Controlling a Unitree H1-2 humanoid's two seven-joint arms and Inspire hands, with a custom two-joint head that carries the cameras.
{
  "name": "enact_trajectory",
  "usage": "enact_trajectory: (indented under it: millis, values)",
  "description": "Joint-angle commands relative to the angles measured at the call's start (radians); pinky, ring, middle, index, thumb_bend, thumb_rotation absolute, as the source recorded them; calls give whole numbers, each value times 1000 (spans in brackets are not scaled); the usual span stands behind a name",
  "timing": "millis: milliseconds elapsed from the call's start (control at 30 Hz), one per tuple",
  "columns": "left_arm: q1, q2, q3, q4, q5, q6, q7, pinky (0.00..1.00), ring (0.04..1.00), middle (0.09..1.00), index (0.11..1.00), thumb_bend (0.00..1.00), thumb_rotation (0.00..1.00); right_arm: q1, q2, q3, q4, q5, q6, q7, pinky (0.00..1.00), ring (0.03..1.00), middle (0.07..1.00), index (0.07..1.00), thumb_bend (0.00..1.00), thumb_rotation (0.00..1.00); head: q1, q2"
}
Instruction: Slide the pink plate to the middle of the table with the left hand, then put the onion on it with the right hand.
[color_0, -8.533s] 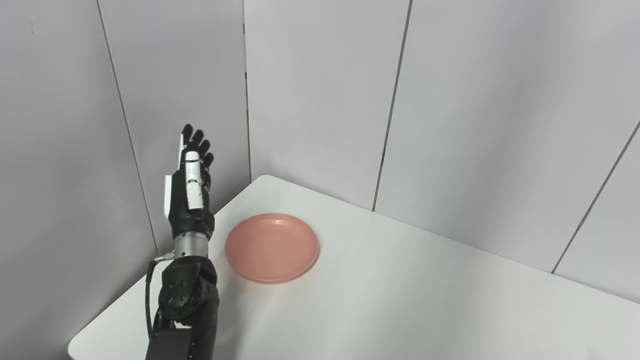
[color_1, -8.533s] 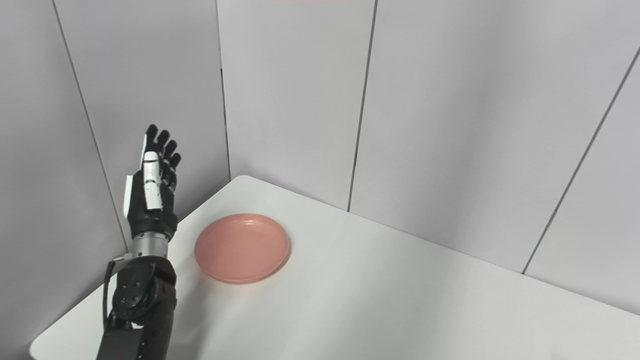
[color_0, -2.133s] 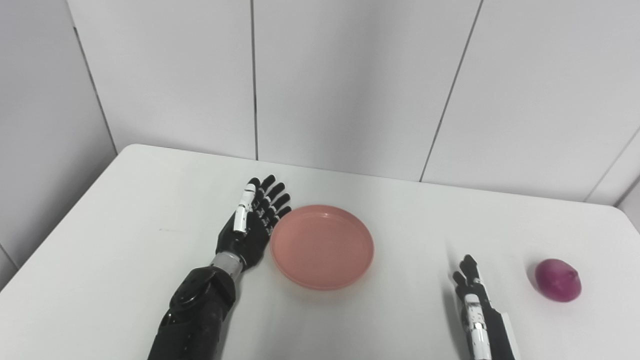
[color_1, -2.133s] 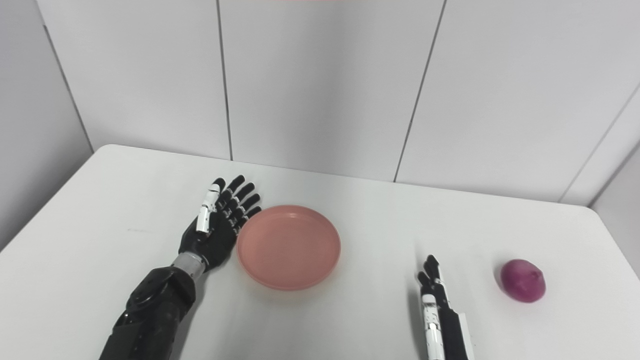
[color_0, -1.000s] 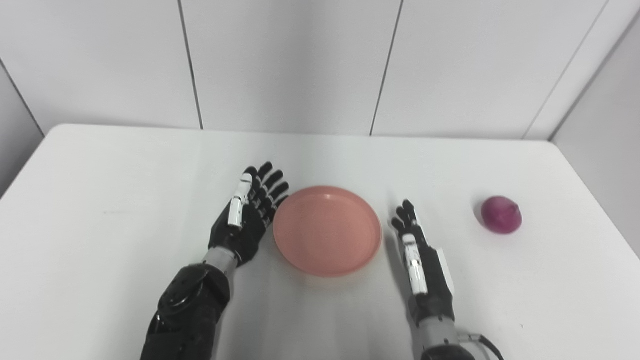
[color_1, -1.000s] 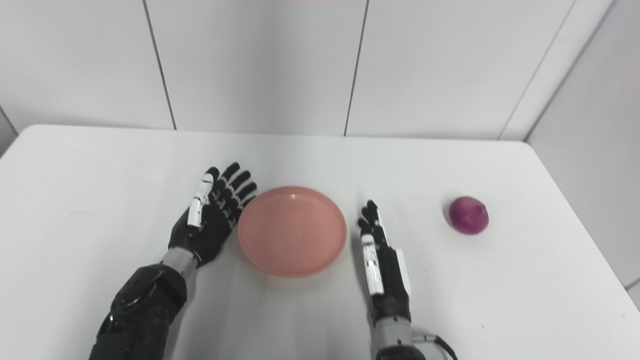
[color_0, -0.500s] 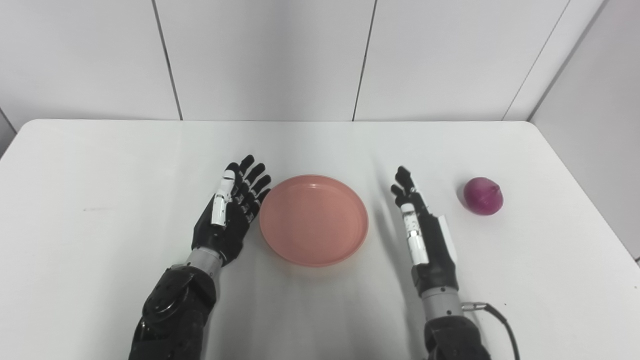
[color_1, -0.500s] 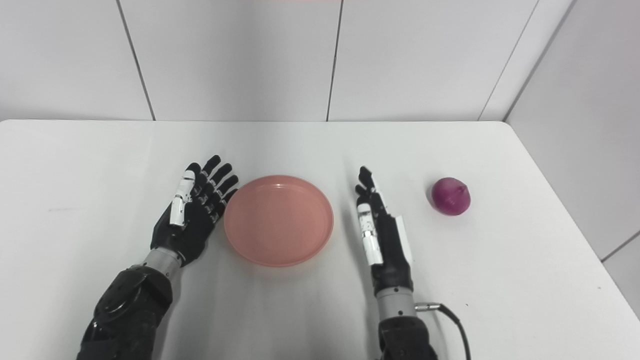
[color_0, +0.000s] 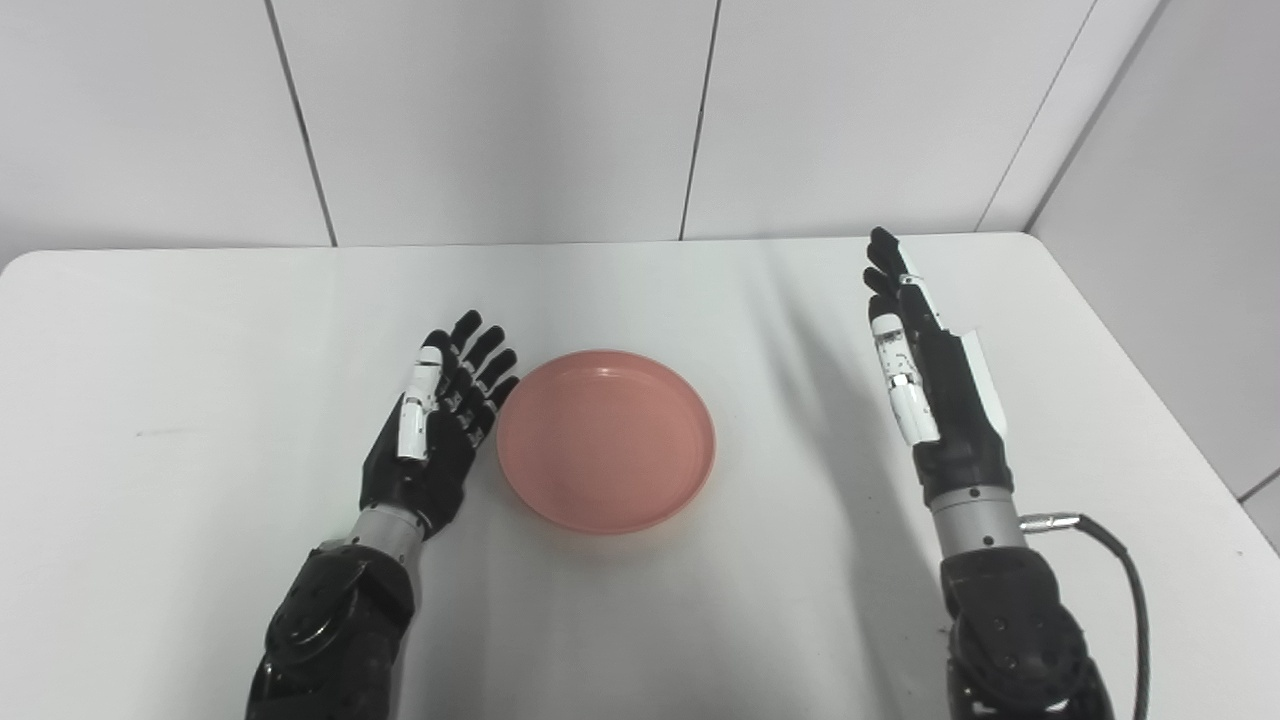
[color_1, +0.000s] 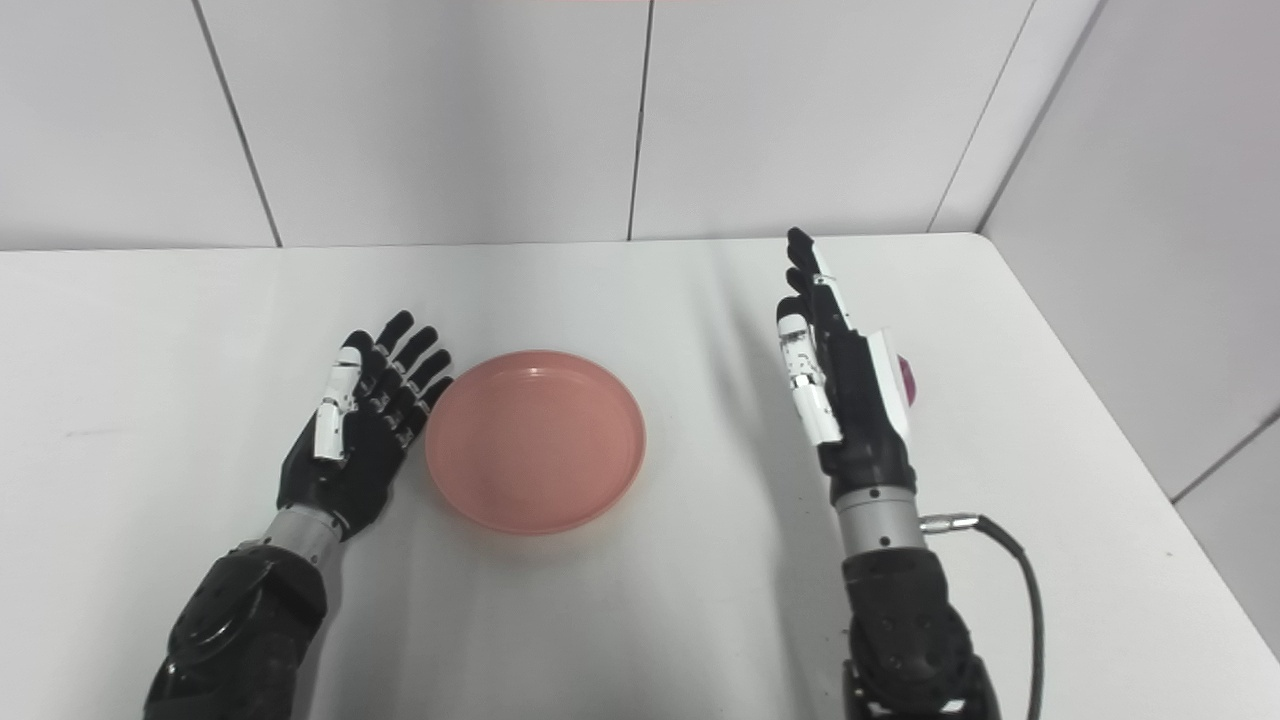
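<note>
The left hand (color_0: 430, 430) is lying flat with fingers spread beside the pink plate (color_0: 606, 439), while the right hand (color_1: 845, 385), fingers straight and empty, is hiding most of the onion (color_1: 907, 377) near the table's (color_0: 200, 330) right edge.

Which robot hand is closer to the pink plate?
Left. The left hand lies open right beside the plate, fingertips at its rim. The right hand is raised, open, well off to the plate's other side.

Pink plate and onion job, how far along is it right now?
Done: the pink plate sits near the middle of the table, with the open left hand beside its left edge. In hand: nothing is held; the open right hand is raised in front of the onion, which shows only as a sliver behind it. Left: grasp the onion and set it on the empty plate.
</note>
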Motion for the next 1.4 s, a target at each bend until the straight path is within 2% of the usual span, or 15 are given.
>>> enact_trajectory:
  millis: [0, 67, 167, 200, 267, 300, 367, 400, 433, 600, 800, 1133, 1300, 1367]
  values:
    - [14, -4, -6, 20, 11, 1, -4, 938, 948, 958, 951, 462, 1000, -41, -55, -13, -42, -49, 3, 10, 904, 928, 946, 953, 424, 1000, -17, -2]
    - [17, -5, -8, 24, 14, -3, -3, 926, 938, 950, 944, 465, 1000, -49, -98, -10, -42, -115, 9, 16, 849, 904, 929, 935, 505, 1000, -23, -4]
    - [17, -5, -4, 32, 5, -7, -10, 919, 933, 948, 944, 462, 1000, -72, -160, -18, -45, -198, 29, 33, 832, 894, 915, 923, 602, 969, -48, -16]
    - [17, -5, -3, 35, 1, -9, -14, 928, 935, 949, 948, 459, 1000, -80, -173, -22, -46, -215, 35, 39, 815, 889, 914, 923, 676, 826, -48, -16]
    - [17, -2, 0, 39, -4, -10, -21, 937, 940, 954, 952, 459, 1000, -96, -195, -24, -51, -260, 55, 51, 796, 879, 907, 923, 751, 700, -54, -19]
    - [17, 0, 3, 44, -9, -11, -26, 946, 947, 961, 958, 459, 1000, -104, -208, -21, -53, -293, 71, 62, 785, 871, 900, 922, 810, 606, -65, -29]
    - [16, 3, 9, 54, -17, -13, -36, 950, 951, 965, 961, 459, 1000, -116, -233, -20, -54, -338, 105, 94, 780, 867, 896, 922, 837, 563, -71, -32]
    - [16, 5, 12, 60, -21, -15, -40, 953, 955, 968, 962, 457, 1000, -121, -246, -25, -53, -354, 119, 120, 772, 870, 905, 930, 884, 474, -71, -32]
    - [16, 5, 13, 63, -24, -17, -43, 955, 958, 970, 963, 455, 1000, -125, -251, -30, -53, -364, 127, 139, 770, 874, 910, 934, 905, 437, -71, -32]
    - [11, 8, 21, 84, -33, -23, -58, 961, 958, 973, 969, 451, 1000, -137, -283, -74, -14, -410, 132, 211, 740, 863, 908, 920, 997, 324, -93, -48]
    - [7, 11, 27, 100, -32, -27, -60, 949, 948, 966, 960, 451, 1000, -136, -301, -102, 69, -422, 130, 213, 754, 869, 908, 923, 1000, 317, -103, -57]
    - [8, 19, 31, 119, -39, -47, -87, 957, 954, 968, 964, 461, 1000, -127, -324, -78, 197, -446, 103, 156, 765, 875, 916, 923, 1000, 339, -110, -73]
    - [10, 19, 27, 121, -35, -51, -89, 957, 954, 969, 965, 459, 1000, -123, -327, -93, 251, -407, 125, 176, 778, 891, 939, 944, 1000, 349, -103, -77]
    - [11, 20, 25, 122, -35, -53, -92, 961, 957, 971, 965, 462, 1000, -121, -328, -96, 269, -390, 128, 184, 811, 908, 942, 948, 1000, 363, -101, -77]
